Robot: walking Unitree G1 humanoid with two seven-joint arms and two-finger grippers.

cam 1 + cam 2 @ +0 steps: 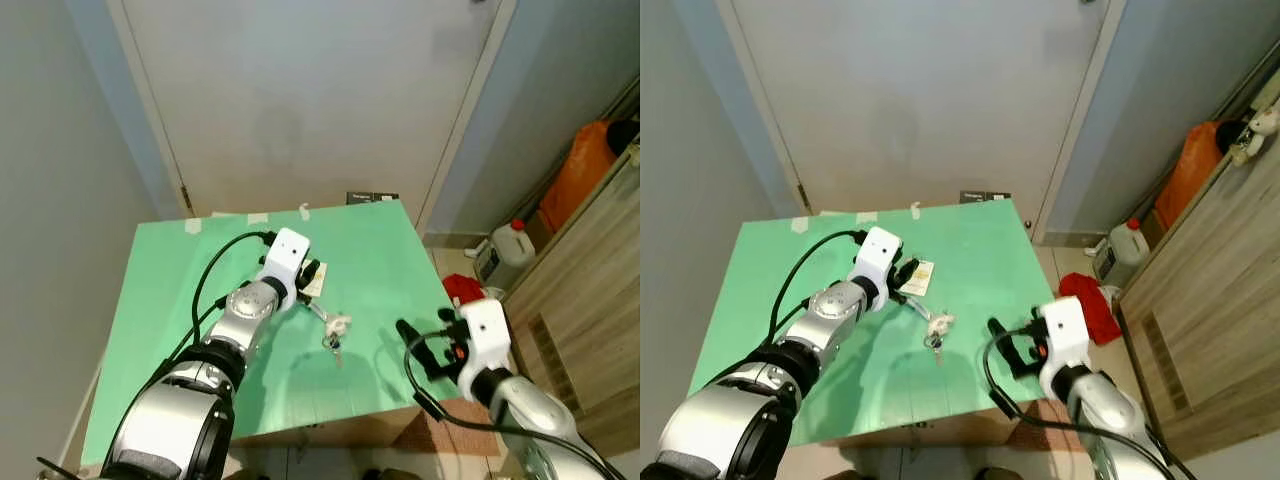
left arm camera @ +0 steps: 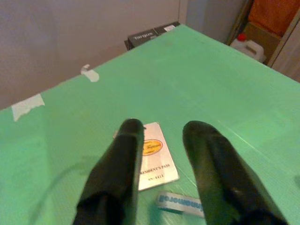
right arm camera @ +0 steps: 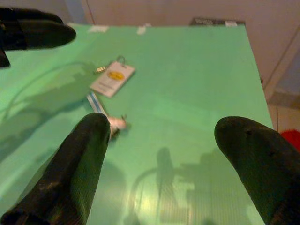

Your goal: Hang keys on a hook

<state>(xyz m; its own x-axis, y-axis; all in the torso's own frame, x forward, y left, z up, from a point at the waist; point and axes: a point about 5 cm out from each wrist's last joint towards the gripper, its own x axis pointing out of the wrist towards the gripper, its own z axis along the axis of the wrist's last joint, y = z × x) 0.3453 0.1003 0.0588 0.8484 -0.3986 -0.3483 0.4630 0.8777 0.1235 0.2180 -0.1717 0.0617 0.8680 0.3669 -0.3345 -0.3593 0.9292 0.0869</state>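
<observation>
A green surface (image 1: 180,330) stood before a pale closed door (image 1: 300,90), with strips of tape along its far edge. On it lay the keys (image 1: 335,345), a small bunch near the middle of the surface, on a blue-and-white strap (image 3: 95,102) that ended beside a white pass card (image 2: 152,157) with a yellow oval mark. The left tool (image 1: 312,272) reached out well above the surface and the card, its two black fingers (image 2: 124,159) parted a little with nothing between them; the card lay beneath their tips, and they did not touch it. The right tool (image 1: 410,335) hovered near the surface's front right corner, pointing toward the keys but apart from them, its fingers (image 3: 84,154) spread wide and holding nothing. Beyond the far edge a dark box (image 1: 372,198) sat against the door. On the floor to the right were a white jug with a red cap (image 1: 505,252), a red cloth (image 1: 462,290), an orange bag (image 1: 580,170), and a wooden cabinet (image 1: 590,300).
</observation>
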